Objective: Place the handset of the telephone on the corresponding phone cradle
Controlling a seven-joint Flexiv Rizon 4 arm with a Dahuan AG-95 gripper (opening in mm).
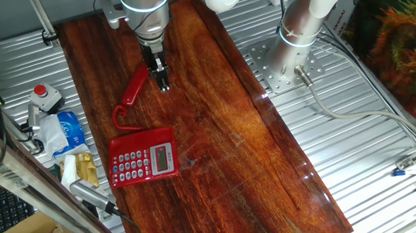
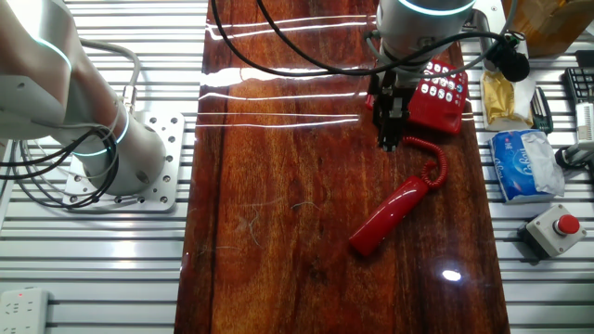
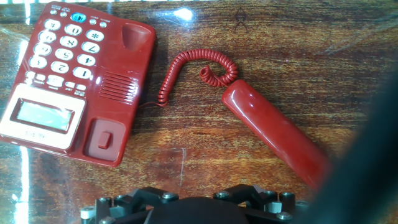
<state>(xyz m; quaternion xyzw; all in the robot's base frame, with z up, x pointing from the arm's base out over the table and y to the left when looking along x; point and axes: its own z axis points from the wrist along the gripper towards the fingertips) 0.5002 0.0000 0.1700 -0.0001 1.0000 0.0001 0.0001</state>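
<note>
The red handset (image 1: 136,85) lies flat on the wooden board, off the telephone (image 1: 144,158), joined to it by a curly red cord (image 1: 123,118). The phone cradle (image 1: 143,136) along the base's upper edge is bare. My gripper (image 1: 163,85) hangs just right of the handset's far end, fingers wide open with nothing between them. From the other side, the gripper (image 2: 388,141) sits between the telephone (image 2: 441,93) and the handset (image 2: 390,215). The hand view shows the telephone (image 3: 74,81), its cradle (image 3: 115,87) and the handset (image 3: 273,134); my fingertips are out of frame.
A grey box with a red button (image 1: 43,95), a blue-white packet (image 1: 68,126) and a yellow packet (image 1: 82,166) lie on the metal slats left of the board (image 1: 249,155). The arm's base plate (image 1: 283,67) stands off its right edge.
</note>
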